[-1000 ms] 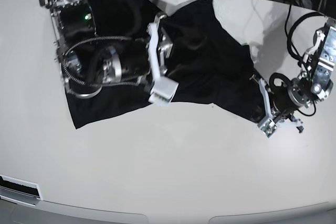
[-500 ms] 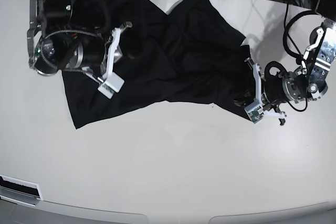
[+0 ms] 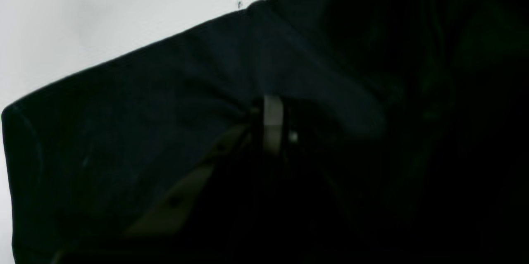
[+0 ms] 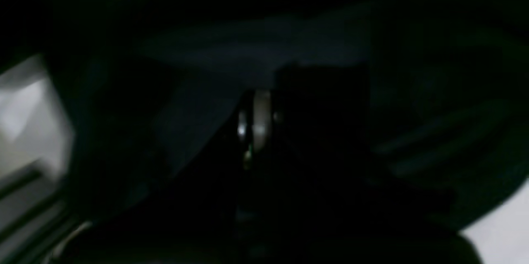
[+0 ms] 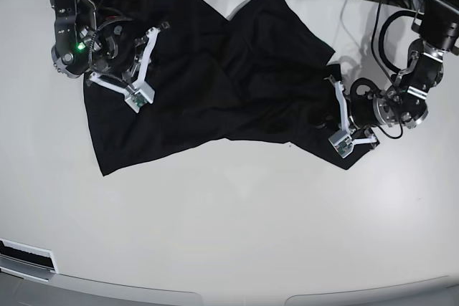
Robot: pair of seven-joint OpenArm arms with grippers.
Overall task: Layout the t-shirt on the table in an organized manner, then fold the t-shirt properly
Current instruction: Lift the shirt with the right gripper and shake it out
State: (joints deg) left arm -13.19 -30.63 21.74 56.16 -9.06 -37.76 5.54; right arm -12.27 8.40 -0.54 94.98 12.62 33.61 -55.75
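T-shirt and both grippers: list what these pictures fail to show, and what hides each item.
- Right wrist view: nearly black; whether the right gripper pinches the t-shirt is lost in dark, blurred fabric.
- Left wrist view: the left gripper fingertips sink into dark cloth; the grip point is unclear.
- Base view: the shirt's far edge is hidden behind the right arm and cut off by the top edge.
- Base view: sleeves, collar and logo are lost in black folds on the table.

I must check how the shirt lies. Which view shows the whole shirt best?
The base view: the shirt lies crumpled across the table, outline visible. Both wrist views show mostly dark, close fabric.
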